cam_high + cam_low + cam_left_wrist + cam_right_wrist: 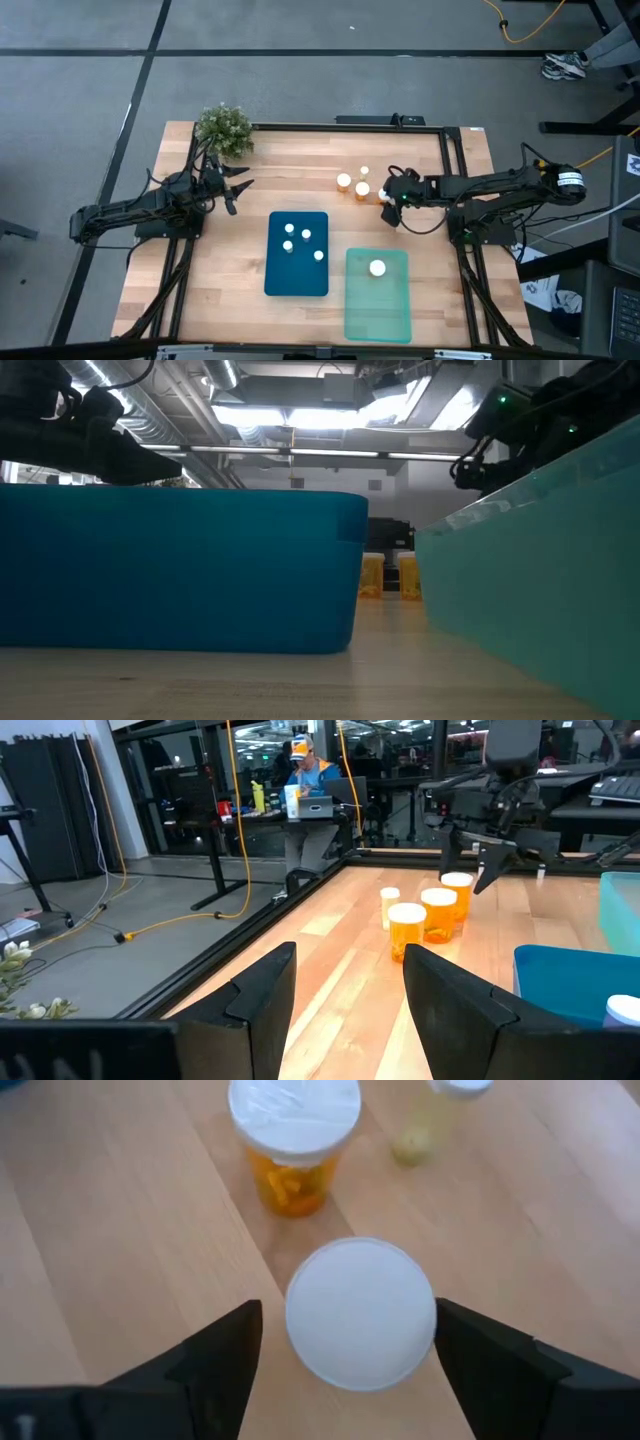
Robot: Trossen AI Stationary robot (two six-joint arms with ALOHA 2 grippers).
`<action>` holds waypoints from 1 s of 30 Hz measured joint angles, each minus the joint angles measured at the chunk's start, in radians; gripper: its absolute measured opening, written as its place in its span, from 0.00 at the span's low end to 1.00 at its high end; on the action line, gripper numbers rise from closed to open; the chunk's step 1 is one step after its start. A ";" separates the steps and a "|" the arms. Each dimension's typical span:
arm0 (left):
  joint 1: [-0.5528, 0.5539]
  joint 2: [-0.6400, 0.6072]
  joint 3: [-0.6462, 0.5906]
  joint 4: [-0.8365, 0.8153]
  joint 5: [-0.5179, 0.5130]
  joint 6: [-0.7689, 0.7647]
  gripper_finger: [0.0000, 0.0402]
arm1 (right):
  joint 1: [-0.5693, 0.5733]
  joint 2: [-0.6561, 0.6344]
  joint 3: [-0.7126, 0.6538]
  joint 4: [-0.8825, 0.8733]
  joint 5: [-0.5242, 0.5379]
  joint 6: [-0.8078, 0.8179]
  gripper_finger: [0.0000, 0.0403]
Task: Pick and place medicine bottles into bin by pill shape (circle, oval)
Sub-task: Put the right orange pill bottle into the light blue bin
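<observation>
Presently the right tool (345,1342), fingers apart, hangs over an orange bottle (360,1312) right of centre in the high view, judged the pick step, needing descent and closing, while the left tool (236,186), apart, waits at left.

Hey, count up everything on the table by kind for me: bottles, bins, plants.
Medicine bottles: 9 (5 in the bins, 4 on the wood)
Bins: 2, the blue bin and the teal bin
Potted plant: 1
Total: 12
</observation>
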 joint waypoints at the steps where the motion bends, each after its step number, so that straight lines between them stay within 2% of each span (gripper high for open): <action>1: 0.000 0.000 0.000 0.000 0.000 0.000 0.44 | 0.000 0.000 0.000 -0.003 0.004 0.001 0.72; 22: 0.000 0.000 0.000 0.000 0.000 0.000 0.44 | 0.000 0.000 0.000 -0.004 0.032 0.057 0.54; 30: 0.000 0.000 0.000 0.000 0.000 0.000 0.44 | 0.000 0.000 0.009 -0.018 0.041 0.052 0.52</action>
